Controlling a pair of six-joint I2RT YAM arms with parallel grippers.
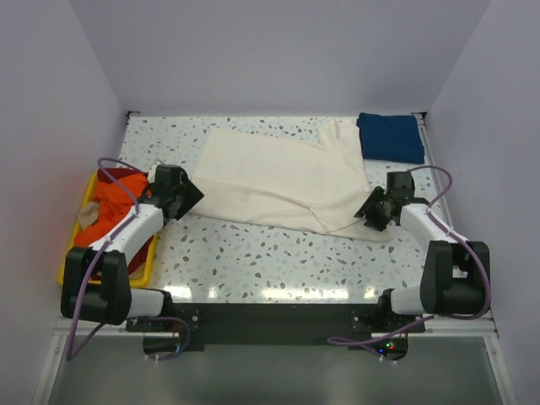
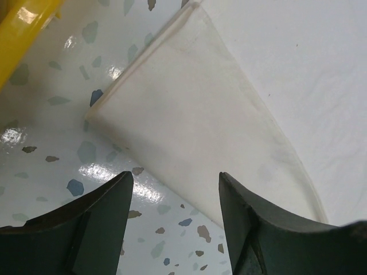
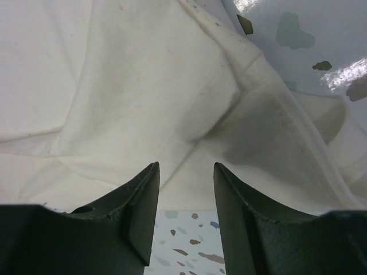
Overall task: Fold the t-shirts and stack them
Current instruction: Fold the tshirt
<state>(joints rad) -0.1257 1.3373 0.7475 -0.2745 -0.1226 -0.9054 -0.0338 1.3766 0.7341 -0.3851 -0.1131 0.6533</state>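
Observation:
A large cream t-shirt (image 1: pixel 283 179) lies spread on the speckled table. A folded dark blue t-shirt (image 1: pixel 390 137) lies at the back right corner. Orange and red t-shirts (image 1: pixel 114 209) are bunched in the yellow tray. My left gripper (image 1: pixel 192 197) is open and empty at the cream shirt's left corner (image 2: pixel 189 120), its jaws apart just short of the hem. My right gripper (image 1: pixel 364 213) is open and empty at the shirt's near right edge (image 3: pixel 172 103), its jaws apart over the hem.
A yellow plastic tray (image 1: pixel 72 268) stands at the left edge of the table; its rim shows in the left wrist view (image 2: pixel 26 26). White walls close in the table on three sides.

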